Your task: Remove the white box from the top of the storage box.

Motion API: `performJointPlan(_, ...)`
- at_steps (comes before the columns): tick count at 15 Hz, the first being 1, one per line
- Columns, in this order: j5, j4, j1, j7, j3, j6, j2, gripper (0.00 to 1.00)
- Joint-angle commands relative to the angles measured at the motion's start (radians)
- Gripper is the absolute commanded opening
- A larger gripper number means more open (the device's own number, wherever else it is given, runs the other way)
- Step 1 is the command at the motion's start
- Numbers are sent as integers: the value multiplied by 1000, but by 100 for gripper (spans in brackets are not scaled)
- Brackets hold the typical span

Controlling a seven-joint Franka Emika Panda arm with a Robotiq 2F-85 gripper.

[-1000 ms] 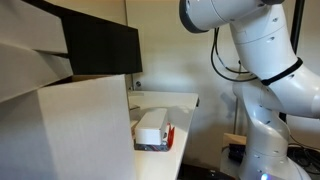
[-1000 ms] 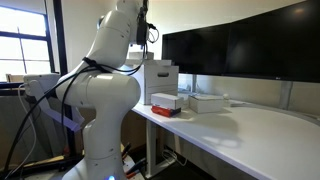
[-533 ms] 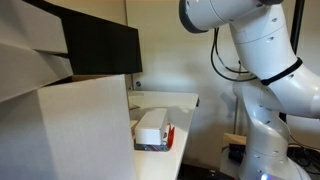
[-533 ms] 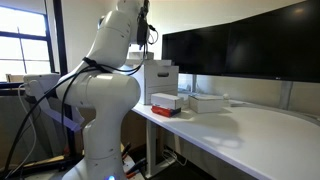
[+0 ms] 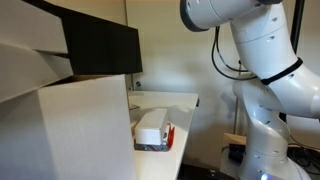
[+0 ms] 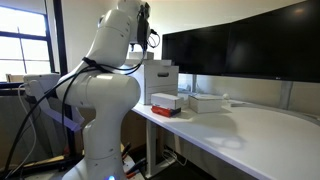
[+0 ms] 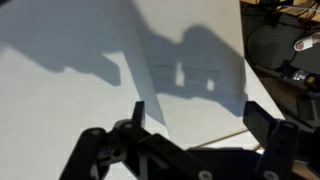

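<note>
In an exterior view I count one big pale carton (image 5: 70, 130) filling the left. Just beside it, one white box (image 5: 151, 126) lies flat on top of one storage box (image 5: 157, 146), whose red edge shows underneath. That stack sits near the front edge of the desk (image 5: 185, 102). Right of it the desk ends, and the arm (image 5: 255, 60) stands well apart from the stack.

In an exterior view with the arm on the left, the same stack sits at the near corner of the desk. One more low white package (image 6: 207, 102) lies just to its right, apart from it. Dark monitors (image 6: 240, 45) line the back, and a wide bare stretch of desk runs off to the right.

In the wrist view, the tool (image 7: 185, 150) has its two fingers (image 7: 92, 152) spread wide apart over the big pale carton. The carton's edge lies to the right.
</note>
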Motion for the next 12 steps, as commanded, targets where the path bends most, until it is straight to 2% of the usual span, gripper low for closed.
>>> performJointPlan(1, -23, -188, -11, 1, -13, 100, -104, 100)
performJointPlan(12, 23, -600, -41, -17, -40, 321, -355, 100)
